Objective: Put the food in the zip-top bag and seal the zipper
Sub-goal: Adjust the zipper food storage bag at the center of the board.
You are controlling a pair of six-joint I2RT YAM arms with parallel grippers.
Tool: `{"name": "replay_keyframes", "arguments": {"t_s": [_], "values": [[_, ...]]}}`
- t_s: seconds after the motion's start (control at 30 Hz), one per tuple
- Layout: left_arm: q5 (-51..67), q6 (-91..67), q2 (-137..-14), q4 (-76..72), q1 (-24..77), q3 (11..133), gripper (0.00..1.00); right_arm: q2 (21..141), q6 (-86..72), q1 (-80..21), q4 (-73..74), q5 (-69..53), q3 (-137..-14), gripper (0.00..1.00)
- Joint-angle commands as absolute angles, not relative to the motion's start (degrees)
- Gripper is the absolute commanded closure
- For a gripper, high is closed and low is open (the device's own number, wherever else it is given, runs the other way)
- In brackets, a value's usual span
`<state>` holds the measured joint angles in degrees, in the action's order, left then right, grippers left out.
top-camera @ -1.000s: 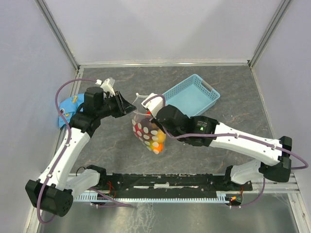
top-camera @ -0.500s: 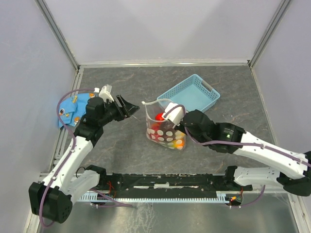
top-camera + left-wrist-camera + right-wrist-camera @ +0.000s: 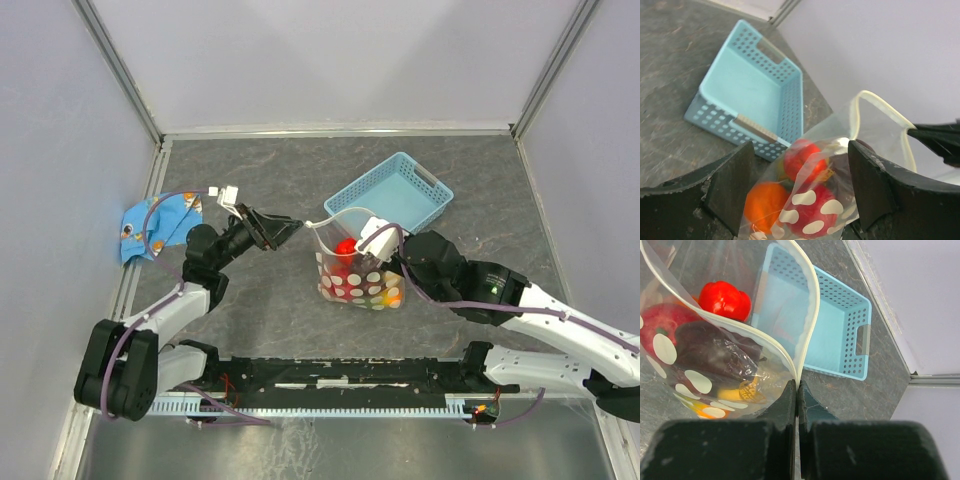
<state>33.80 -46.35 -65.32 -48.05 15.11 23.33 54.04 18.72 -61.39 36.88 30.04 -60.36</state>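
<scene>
The clear zip-top bag (image 3: 360,285) with white dots stands on the table, its mouth open upward. The food (image 3: 345,248) is inside: red, orange and dark pieces. My right gripper (image 3: 385,248) is shut on the right end of the zipper (image 3: 335,215); the right wrist view shows the jaws (image 3: 798,387) pinching the whitish strip (image 3: 810,305) above a red piece (image 3: 725,299). My left gripper (image 3: 290,230) is open at the bag's left end. In the left wrist view its fingers (image 3: 732,185) straddle the bag (image 3: 840,145) without touching it, with red and orange food (image 3: 765,202) between them.
An empty blue basket (image 3: 395,195) sits just behind the bag, also seen in the wrist views (image 3: 755,90) (image 3: 840,330). A blue patterned cloth (image 3: 150,225) lies at the left wall. Metal frame rails border the table.
The right gripper has carried the bag to the right and stood it upright. The left gripper has dropped lower and reached right to the bag's left end, still open.
</scene>
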Motion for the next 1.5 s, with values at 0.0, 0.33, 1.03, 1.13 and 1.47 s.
{"name": "replay_keyframes", "arguments": {"t_s": [0.0, 0.33, 1.03, 1.13, 1.47], "values": [[42.91, -41.29, -67.26, -65.98, 14.86, 22.17, 0.18, 53.69, 18.39, -61.22, 35.08, 31.81, -60.03, 0.98], [50.51, -30.40, -69.88, -65.43, 15.00, 22.40, 0.15, 52.57, 18.71, -61.21, 34.36, 31.54, -57.39, 0.98], [58.60, -31.54, -84.93, -75.41, 19.37, 31.01, 0.27, 48.02, 24.37, -61.21, 31.90, 25.29, -56.51, 0.99], [59.12, -33.24, -86.44, -77.99, 19.74, 31.38, 0.31, 48.40, 24.49, -61.23, 32.07, 25.49, -56.51, 0.98], [58.47, -34.35, -86.26, -81.09, 20.23, 29.87, 0.74, 47.94, 23.87, -61.23, 31.23, 29.17, -55.61, 0.98]]}}
